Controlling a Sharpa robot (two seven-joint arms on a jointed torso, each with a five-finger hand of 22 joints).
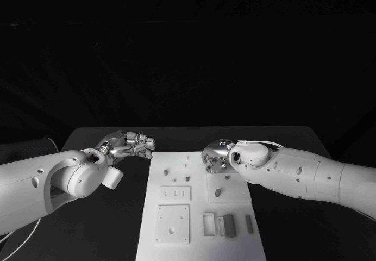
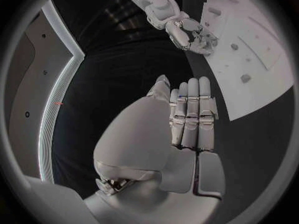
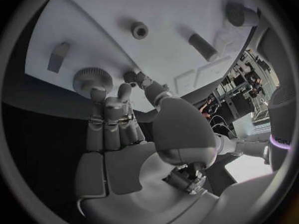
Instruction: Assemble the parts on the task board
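Grey gear flat on task board

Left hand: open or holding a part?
Open. The left hand hovers over the black table beside the task board, fingers extended, nothing in them.

White task board lies flat; grey parts on it

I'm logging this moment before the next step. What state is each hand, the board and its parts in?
left hand: open, holding nothing, over the table beside the board
right hand: fingertips at a round knurled part, grip unclear
task board: flat on the table
grey parts: lying on the board
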